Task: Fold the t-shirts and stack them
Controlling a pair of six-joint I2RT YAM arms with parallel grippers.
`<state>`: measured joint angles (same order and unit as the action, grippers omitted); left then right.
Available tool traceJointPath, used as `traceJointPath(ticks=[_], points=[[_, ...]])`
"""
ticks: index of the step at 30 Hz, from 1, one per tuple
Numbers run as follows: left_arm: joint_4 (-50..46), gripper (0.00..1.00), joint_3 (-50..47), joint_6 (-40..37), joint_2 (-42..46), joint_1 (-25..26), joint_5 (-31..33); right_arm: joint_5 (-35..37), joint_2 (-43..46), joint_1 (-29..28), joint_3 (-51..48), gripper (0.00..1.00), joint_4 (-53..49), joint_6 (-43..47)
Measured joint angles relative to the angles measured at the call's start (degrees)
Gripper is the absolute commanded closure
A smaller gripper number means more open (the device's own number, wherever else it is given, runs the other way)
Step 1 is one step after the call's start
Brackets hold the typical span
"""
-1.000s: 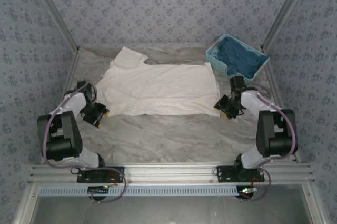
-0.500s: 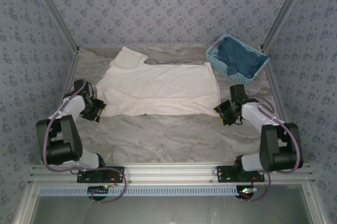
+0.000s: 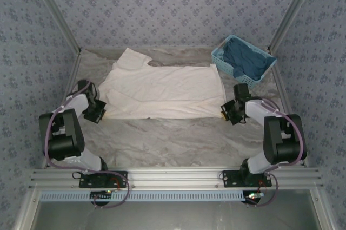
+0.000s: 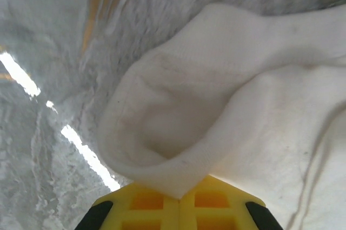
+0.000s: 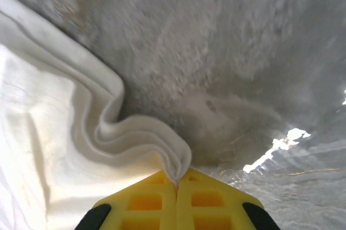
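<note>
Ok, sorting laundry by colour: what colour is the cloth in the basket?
The cloth is dark blue, in a light-blue basket; clearest from the top external view.

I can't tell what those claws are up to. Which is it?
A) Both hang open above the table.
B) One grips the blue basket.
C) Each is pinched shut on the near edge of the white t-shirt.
C: the wrist views show the left gripper and the right gripper each closed with a fold of the t-shirt caught in its yellow jaws.

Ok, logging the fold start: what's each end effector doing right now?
Left end effector: shut on the t-shirt.
Right end effector: shut on the t-shirt.
</note>
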<state>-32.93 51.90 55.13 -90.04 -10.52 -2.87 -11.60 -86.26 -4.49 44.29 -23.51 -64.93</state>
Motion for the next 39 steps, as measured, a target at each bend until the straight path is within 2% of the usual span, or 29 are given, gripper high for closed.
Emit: traceJointPath(ticks=[9, 16, 17, 18, 20, 21, 23, 27, 31, 34, 39], points=[[-4.2, 1.0, 1.6, -4.0, 1.0, 0.0, 2.9, 3.8, 5.0, 0.3, 3.5, 1.0, -10.7, 6.5], [-7.1, 1.0, 0.1, -5.6, 2.8, 0.0, 3.8, 4.3, 6.7, 0.1, -2.1, 1.0, -12.3, 6.9], [-7.3, 0.97, -0.6, -5.6, 2.8, 0.0, 3.8, 4.1, 6.6, 0.1, -3.4, 0.96, -12.3, 6.8], [-7.5, 0.89, -1.2, -5.7, 2.8, 0.0, 3.8, 3.9, 6.5, 0.1, -4.3, 0.89, -12.3, 6.7], [-8.2, 0.66, -2.1, -6.2, 2.8, 0.0, 3.8, 3.7, 6.3, 0.1, -5.3, 0.74, -12.6, 6.3], [-8.5, 0.58, -2.4, -6.4, 2.9, 0.0, 3.8, 3.8, 6.4, 0.1, -5.3, 0.69, -12.6, 6.2], [-9.4, 0.52, -2.4, -6.4, 4.2, -0.2, 3.8, 4.7, 6.4, 0.0, -4.9, 0.63, -13.5, 6.7], [-10.6, 0.51, -2.0, -5.9, 10.3, -0.3, 3.4, 6.9, 8.6, -0.6, -2.4, 0.58, -16.4, 7.8], [-9.4, 0.54, -0.1, -5.0, 13.7, 1.7, -0.1, 7.5, 12.7, -2.5, 0.5, 0.55, -15.8, 9.6], [-6.3, 0.56, -0.1, -3.9, 12.1, 3.8, -3.8, 5.0, 12.9, -4.9, 1.3, 0.55, -11.6, 11.5], [-3.3, 0.58, 0.6, -3.0, 5.5, 6.7, -7.6, 1.5, 8.3, -9.5, 3.7, 0.56, -7.3, 14.0]])
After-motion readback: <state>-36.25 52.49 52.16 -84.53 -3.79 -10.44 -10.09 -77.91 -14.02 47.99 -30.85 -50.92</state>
